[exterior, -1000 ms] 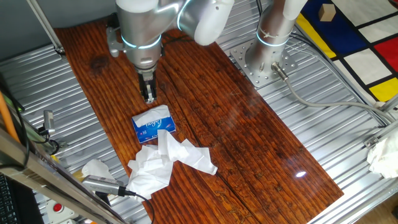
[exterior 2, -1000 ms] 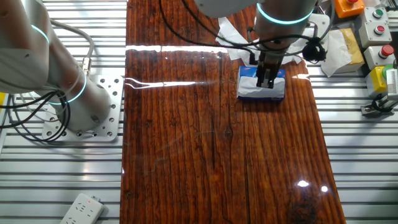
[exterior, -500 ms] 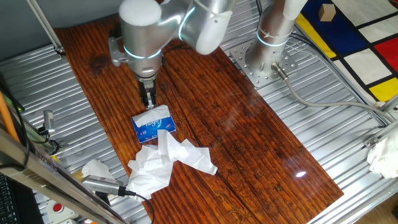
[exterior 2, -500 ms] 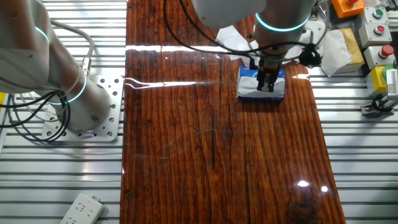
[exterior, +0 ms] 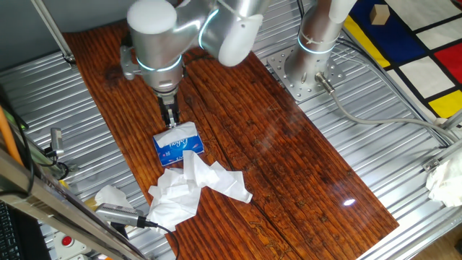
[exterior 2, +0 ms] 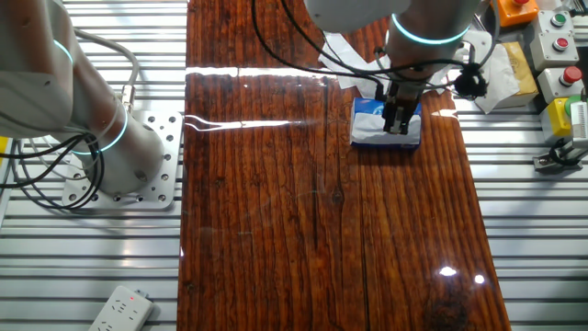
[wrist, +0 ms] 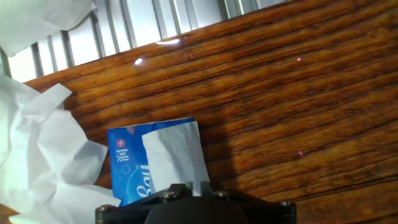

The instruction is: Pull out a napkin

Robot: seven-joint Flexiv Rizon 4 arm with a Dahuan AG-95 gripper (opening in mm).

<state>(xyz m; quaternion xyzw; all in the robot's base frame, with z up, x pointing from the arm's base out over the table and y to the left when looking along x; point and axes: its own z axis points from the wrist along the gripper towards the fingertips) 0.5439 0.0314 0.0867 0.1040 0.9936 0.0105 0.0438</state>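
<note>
The blue plastic pack [exterior: 177,147] with white lettering lies on the wooden board; it also shows in the other fixed view [exterior 2: 372,129] and in the hand view [wrist: 127,163]. A narrow white napkin [wrist: 174,154] sticks out of the pack's top and lies over it, below my fingers. My gripper [exterior: 171,123] stands upright over the pack's far end, seen too in the other fixed view [exterior 2: 397,127] and at the bottom of the hand view [wrist: 191,185]. Its jaws are close together above the napkin.
A much larger heap of crumpled white tissue sheets [exterior: 191,188] lies right beside the pack on the board [exterior: 274,144], also in the hand view [wrist: 43,155]. A second arm's base [exterior: 307,65] stands at the board's edge. Control boxes [exterior 2: 560,74] sit off the board.
My gripper came down onto the pack's far end and shifted slightly sideways along it. The pack and the tissue heap have not moved.
</note>
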